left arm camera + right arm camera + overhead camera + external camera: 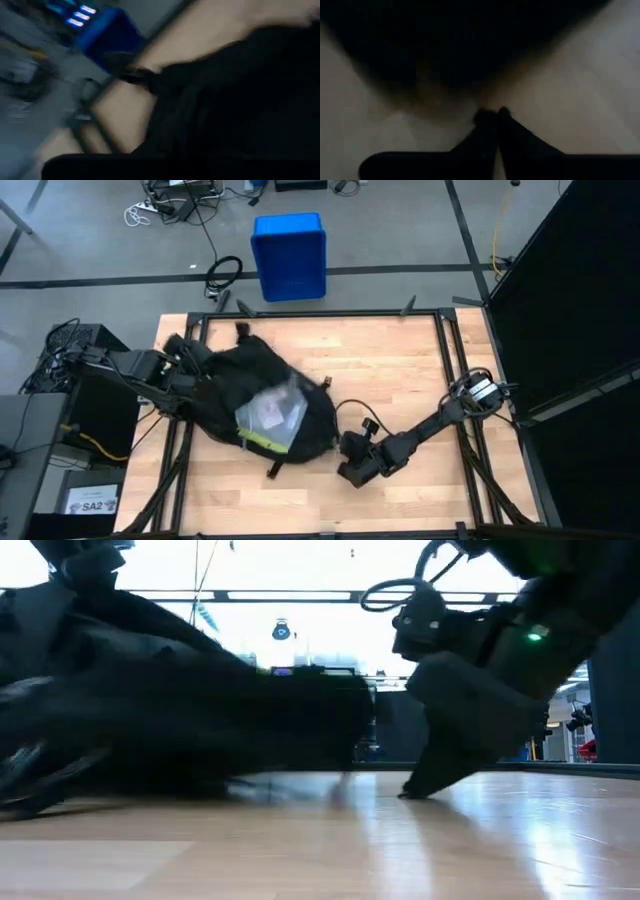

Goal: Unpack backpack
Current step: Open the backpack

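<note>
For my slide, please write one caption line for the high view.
Black backpack lies on wooden table, left gripper at its edge, right gripper shut beside it.

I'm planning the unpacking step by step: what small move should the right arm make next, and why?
Probably open the right gripper and ease toward the backpack. Its fingers are shut on nothing, tips at the table just short of the bag, whose clear pouch shows.
</note>
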